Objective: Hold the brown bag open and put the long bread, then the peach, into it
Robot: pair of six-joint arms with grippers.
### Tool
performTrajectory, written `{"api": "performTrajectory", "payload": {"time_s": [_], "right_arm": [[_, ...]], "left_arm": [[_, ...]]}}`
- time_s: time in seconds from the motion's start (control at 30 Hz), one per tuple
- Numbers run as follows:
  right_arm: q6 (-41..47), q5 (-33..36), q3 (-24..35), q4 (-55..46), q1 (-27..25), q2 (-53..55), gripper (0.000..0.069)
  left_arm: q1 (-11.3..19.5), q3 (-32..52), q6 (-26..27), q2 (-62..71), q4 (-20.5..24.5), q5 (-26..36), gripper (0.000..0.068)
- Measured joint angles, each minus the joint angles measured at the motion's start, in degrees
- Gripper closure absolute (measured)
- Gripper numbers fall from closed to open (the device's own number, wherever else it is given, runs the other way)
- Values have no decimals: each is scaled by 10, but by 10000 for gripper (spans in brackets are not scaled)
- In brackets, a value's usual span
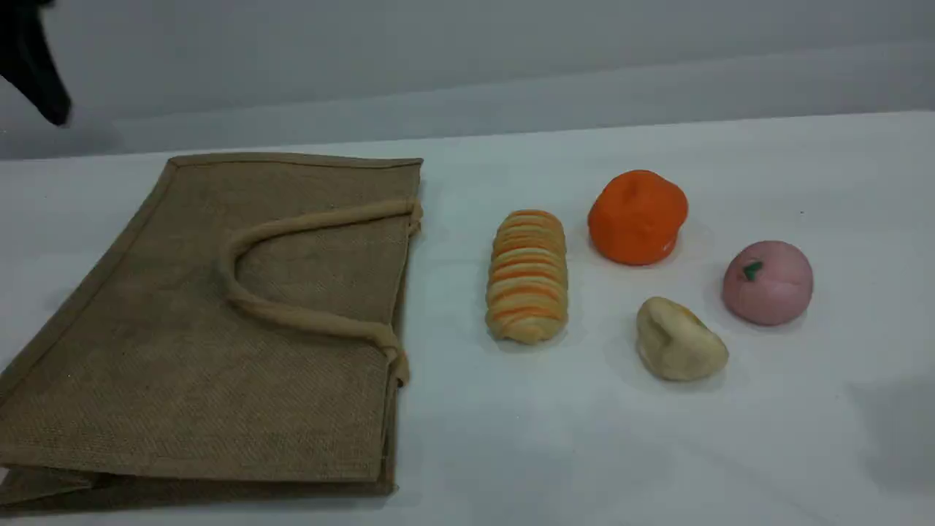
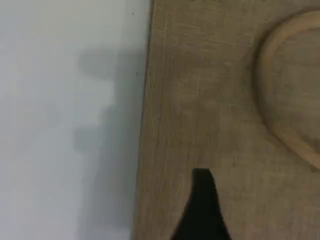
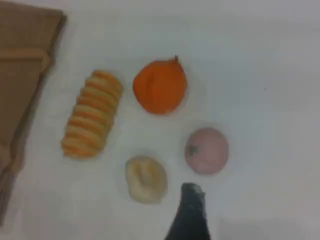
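Note:
The brown bag (image 1: 219, 343) lies flat on the left of the table, its mouth edge facing right and one beige handle (image 1: 292, 226) folded across its top face. The long bread (image 1: 527, 276) rests just right of the bag, and the peach (image 1: 767, 282) sits farther right. My left gripper (image 1: 51, 102) hangs high at the far left. In its wrist view, one dark fingertip (image 2: 202, 210) hovers over the bag (image 2: 200, 100) near its edge, with nothing held. My right gripper's fingertip (image 3: 192, 212) hovers above the table just below the peach (image 3: 206, 150), apart from the bread (image 3: 92, 115).
An orange fruit (image 1: 637, 216) stands behind the bread and the peach. A pale beige lumpy piece (image 1: 678, 339) lies in front, between them. The white table (image 1: 511, 438) meets a grey wall at the back.

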Motion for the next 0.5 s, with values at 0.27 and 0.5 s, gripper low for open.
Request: {"api": "performTrajectory", "payload": {"time_s": [0.27,0.5], "right_arm": [[0,-2,0,1,0,27,160],[0,-1,0,1,0,38,160]], "left_arm": [[-31,-3,-20,94,-4,-61,178],[-61,-69,-37,171,-5,-57,178]]}}
